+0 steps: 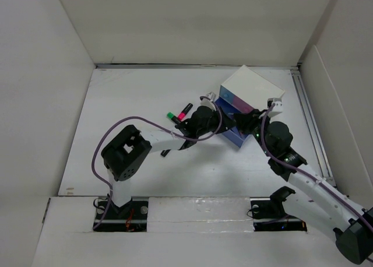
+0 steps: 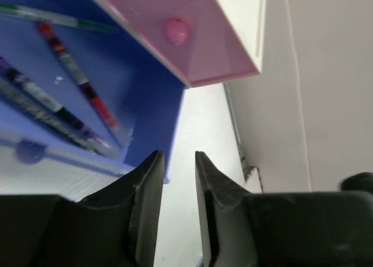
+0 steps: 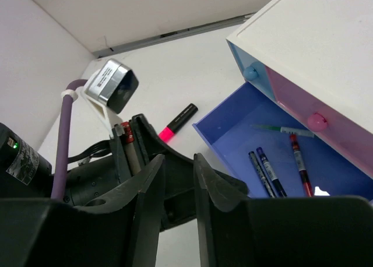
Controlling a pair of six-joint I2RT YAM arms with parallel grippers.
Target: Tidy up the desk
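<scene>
The desk [image 1: 134, 104] is a wide white tabletop. A white drawer box [image 1: 253, 86] stands at the back right, with a closed pink drawer [image 3: 315, 124] and a light blue one [image 3: 250, 63]. Its blue drawer [image 1: 238, 137] is pulled out and holds several pens [image 3: 265, 171], also seen in the left wrist view [image 2: 76, 80]. My left gripper [image 1: 223, 126] hangs at the drawer's left edge, jaws close together with nothing between them [image 2: 178, 156]. My right gripper [image 1: 242, 126] faces it over the drawer, jaws also close together and empty [image 3: 178, 157].
A pink and black highlighter [image 1: 185, 111] and a green-capped marker [image 1: 172, 116] lie on the desk left of the left wrist. A small dark object [image 1: 165, 153] lies under the left forearm. White walls enclose the desk; a metal rail [image 1: 309, 121] runs along the right side.
</scene>
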